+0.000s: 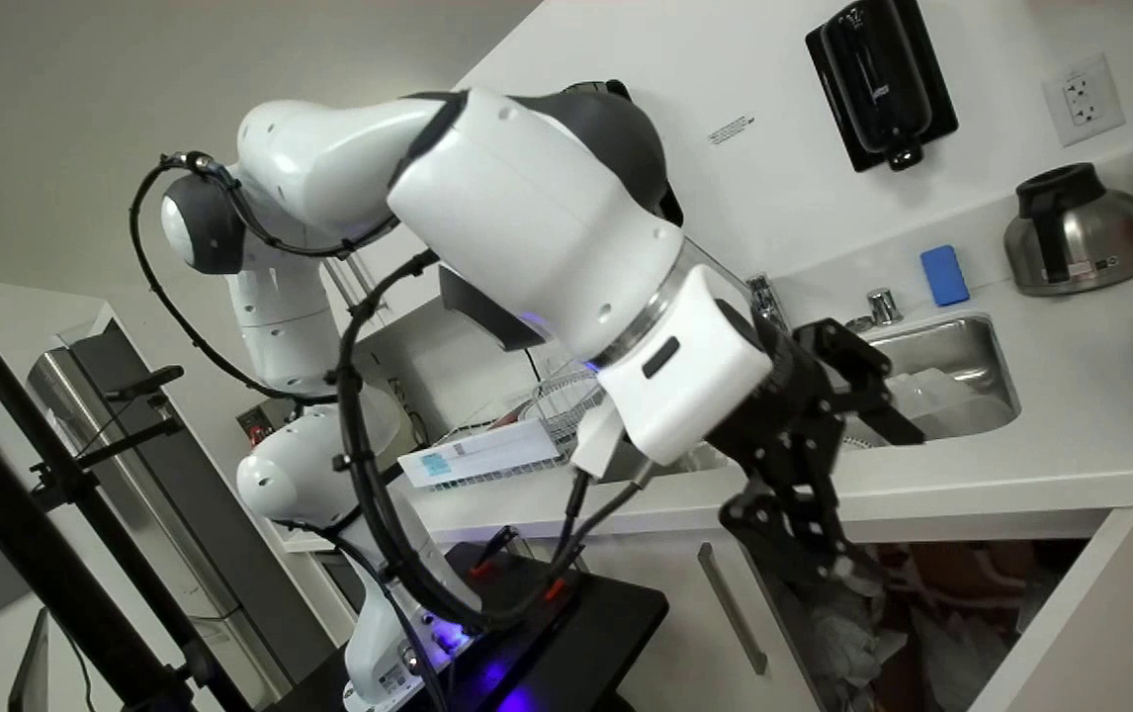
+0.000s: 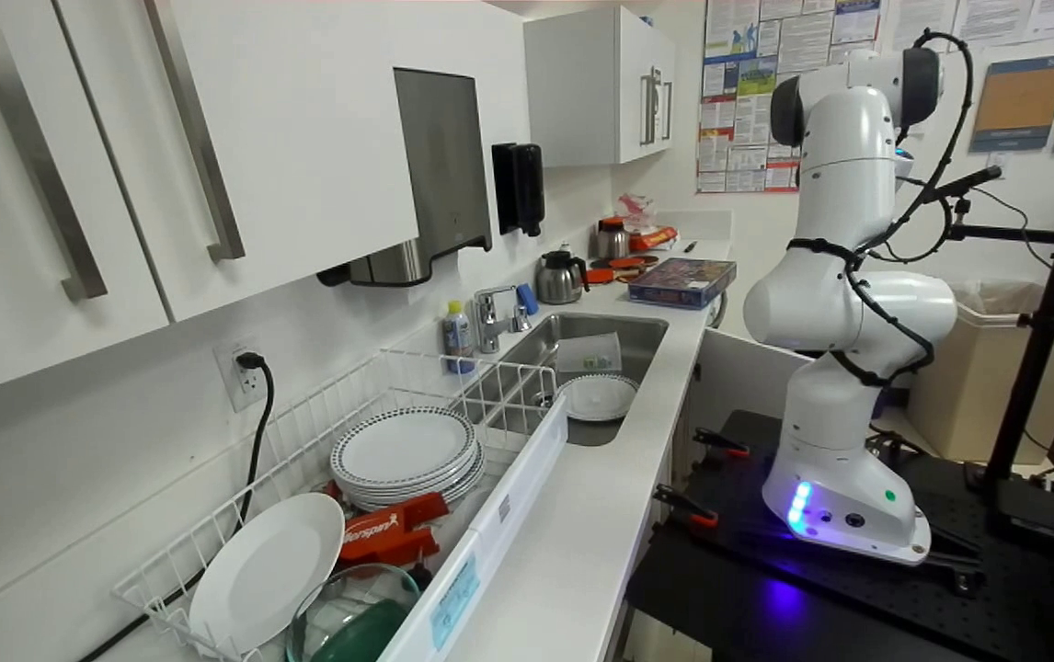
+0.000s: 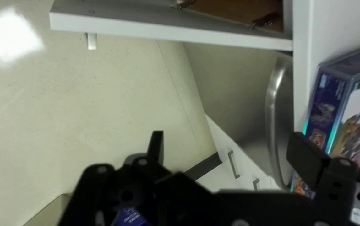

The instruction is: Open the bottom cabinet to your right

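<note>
The bottom cabinet is white and sits under the sink counter. Its right door (image 1: 1090, 623) stands open, swung well out from the front, with bags visible in the dark interior (image 1: 962, 643). Its left door (image 1: 685, 603) is shut, with a silver bar handle (image 1: 733, 608). The open door also shows in an exterior view (image 2: 748, 372). In the wrist view its top edge (image 3: 167, 33) runs across, and its handle (image 3: 91, 41) sticks out below. My gripper (image 1: 883, 504) is open and empty in front of the opening, apart from the door; its spread fingers also show in the wrist view (image 3: 225, 147).
A white counter (image 2: 573, 552) holds a sink (image 1: 997, 396), a dish rack (image 2: 509, 496), a steel pot (image 1: 1081, 242) and a puzzle box (image 2: 683, 280). A steel appliance with a curved handle (image 3: 272, 110) stands past the open door. A beige bin (image 2: 978, 386) stands beyond the arm.
</note>
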Robot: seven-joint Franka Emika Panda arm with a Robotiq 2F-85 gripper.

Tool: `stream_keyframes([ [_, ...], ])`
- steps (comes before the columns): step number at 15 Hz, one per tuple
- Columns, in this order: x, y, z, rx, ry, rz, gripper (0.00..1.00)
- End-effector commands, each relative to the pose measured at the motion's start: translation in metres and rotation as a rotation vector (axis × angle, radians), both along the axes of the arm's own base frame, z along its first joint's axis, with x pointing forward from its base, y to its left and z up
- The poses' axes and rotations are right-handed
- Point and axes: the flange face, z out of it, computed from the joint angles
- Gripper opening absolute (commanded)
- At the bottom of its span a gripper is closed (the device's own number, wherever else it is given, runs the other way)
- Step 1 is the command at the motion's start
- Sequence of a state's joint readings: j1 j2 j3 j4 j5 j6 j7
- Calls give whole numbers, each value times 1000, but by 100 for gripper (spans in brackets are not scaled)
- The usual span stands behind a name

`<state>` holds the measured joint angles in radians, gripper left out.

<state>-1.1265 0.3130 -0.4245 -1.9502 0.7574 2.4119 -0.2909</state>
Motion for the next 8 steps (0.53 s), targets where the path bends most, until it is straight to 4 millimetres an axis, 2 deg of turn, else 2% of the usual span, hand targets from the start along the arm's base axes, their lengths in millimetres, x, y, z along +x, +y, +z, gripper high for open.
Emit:
stream_keyframes([
  [1, 5, 14, 8, 21, -18, 27, 100],
  [4, 9, 43, 22, 41, -53, 60, 100],
  [8, 9, 50, 19, 50, -58, 61, 100],
])
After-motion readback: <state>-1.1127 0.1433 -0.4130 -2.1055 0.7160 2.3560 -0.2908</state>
